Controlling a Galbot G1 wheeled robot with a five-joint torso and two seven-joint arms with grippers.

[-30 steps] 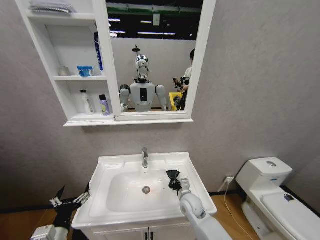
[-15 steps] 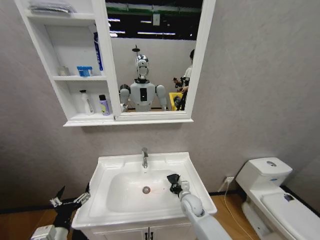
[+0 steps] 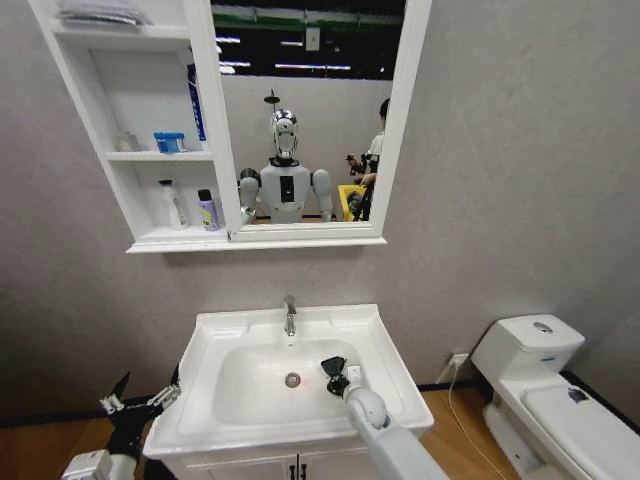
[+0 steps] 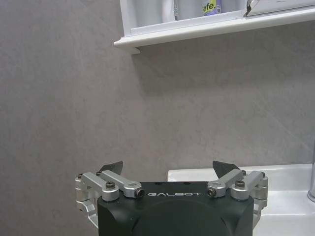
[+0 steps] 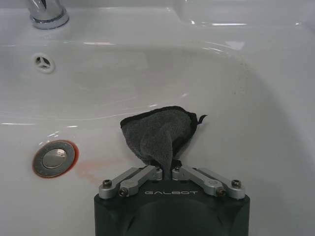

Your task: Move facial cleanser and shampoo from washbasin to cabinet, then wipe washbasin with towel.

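The right claw (image 5: 172, 171) is squeezed shut on the towel (image 5: 160, 133), a small dark cloth that bunches up out of its tips. It holds the towel down inside the bowl of the washbasin (image 3: 232, 330), and the cloth looks pressed on the white slope of the bowl. From the head view, the right claw (image 3: 338, 374) and the towel (image 3: 332, 366) sit just beside the round drain (image 3: 292, 380), on its right side. There is a faint reddish smear near the drain (image 5: 54, 157), close to the cloth. The chrome tap (image 3: 290, 314) stands at the back of the bowl, apart from the claw.

The left claw (image 3: 140, 402) waits low down beside the left edge of the washbasin. Its fingers (image 4: 109, 167) are spread wide and hold nothing.

Up on the wall, the cabinet (image 3: 140, 240) has two bottles on its lowest shelf, a white one (image 3: 175, 205) and a purple one (image 3: 208, 211). No bottles stand on the flat rim of the washbasin. So the moving part of the job looks done, if those two are the cleanser and the shampoo; I cannot read their labels to be sure.

The wiping part looks to be going on now. The red smear by the drain looks not yet wiped, and I would guess other parts of the bowl and rim are too.
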